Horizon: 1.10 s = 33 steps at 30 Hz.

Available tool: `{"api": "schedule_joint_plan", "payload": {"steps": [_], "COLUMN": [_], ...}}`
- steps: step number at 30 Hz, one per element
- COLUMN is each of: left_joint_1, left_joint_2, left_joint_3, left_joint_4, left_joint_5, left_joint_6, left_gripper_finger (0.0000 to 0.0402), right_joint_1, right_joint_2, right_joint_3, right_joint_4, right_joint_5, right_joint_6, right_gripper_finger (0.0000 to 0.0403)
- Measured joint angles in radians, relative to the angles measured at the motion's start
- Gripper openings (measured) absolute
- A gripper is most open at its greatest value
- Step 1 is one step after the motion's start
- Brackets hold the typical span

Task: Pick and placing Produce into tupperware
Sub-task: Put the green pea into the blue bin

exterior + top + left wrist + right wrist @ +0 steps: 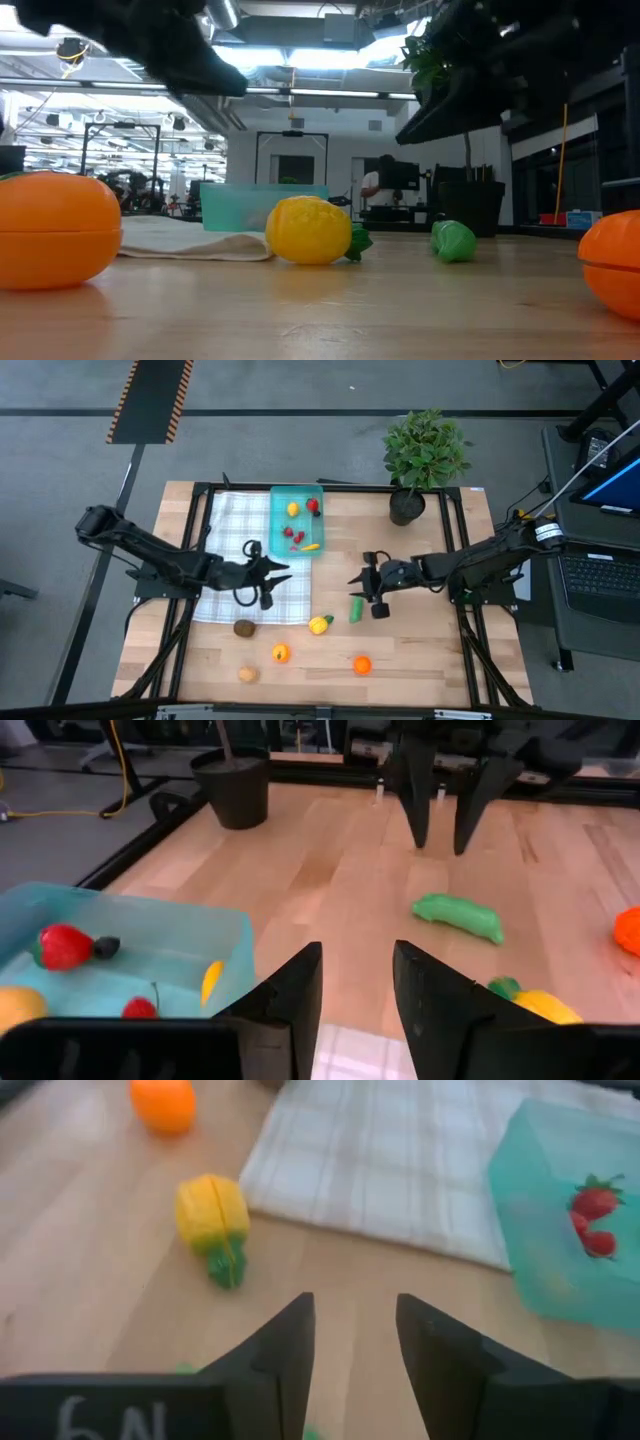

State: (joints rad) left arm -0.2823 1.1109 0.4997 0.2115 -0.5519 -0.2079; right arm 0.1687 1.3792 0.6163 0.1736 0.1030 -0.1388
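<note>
High view shows us the wooden table (420, 660) with the teal tupperware (296, 495) lying near its far edge, half on the white checked cloth (225, 520). Inside the tupperware we see a yellow piece (292, 509), several red pieces (295, 536) and a small yellow-orange one (311, 547). The left gripper (283, 573) hangs above the cloth, just beside the near end of the tupperware; in the left wrist view its fingers (295, 990) stand a little apart with nothing between them. The right gripper (354, 579) hangs over the middle of the table, its fingers (285, 1355) also parted and empty, just beside the green elongated piece (355, 609). Near the cloth's near edge we find a yellow piece with a green stem (320, 625) and a brown piece (244, 627). Closer to the near edge of the table lie two orange pieces (281, 653) (362, 665) and a tan piece (247, 674). A potted plant (420, 455) stands at the far edge, toward the right corner.
</note>
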Motion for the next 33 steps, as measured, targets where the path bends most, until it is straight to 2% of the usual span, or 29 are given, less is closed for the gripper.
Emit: {"api": "schedule_joint_plan", "payload": {"steps": [4,9,16,25,33], "left_joint_1": [-0.064,-0.122,-0.176,-0.209,-0.21], "left_joint_2": [-0.007,-0.007,-0.007,-0.007,-0.006], "left_joint_3": [-0.051,-0.06,-0.06,-0.06,-0.06], "left_joint_4": [0.041,0.047,0.054,0.09,0.09], "left_joint_5": [-0.079,-0.153,-0.225,-0.227,-0.229], "left_joint_6": [-0.056,-0.099,-0.107,-0.104,-0.097], "left_gripper_finger": [0.011,0.0103,0.0092,0.0079,0.0066], "right_joint_1": [0.055,0.115,0.176,0.234,0.235], "right_joint_2": [0.0,0.0,0.009,0.072,0.178], "right_joint_3": [0.098,0.144,0.143,0.144,0.143], "right_joint_4": [-0.173,-0.227,-0.329,-0.341,-0.346], "right_joint_5": [0.091,0.153,0.168,0.167,0.168], "right_joint_6": [-0.024,-0.061,-0.247,-0.483,-0.608], "right_gripper_finger": [0.0153,0.0197,0.0254,0.0259,0.0259]}}
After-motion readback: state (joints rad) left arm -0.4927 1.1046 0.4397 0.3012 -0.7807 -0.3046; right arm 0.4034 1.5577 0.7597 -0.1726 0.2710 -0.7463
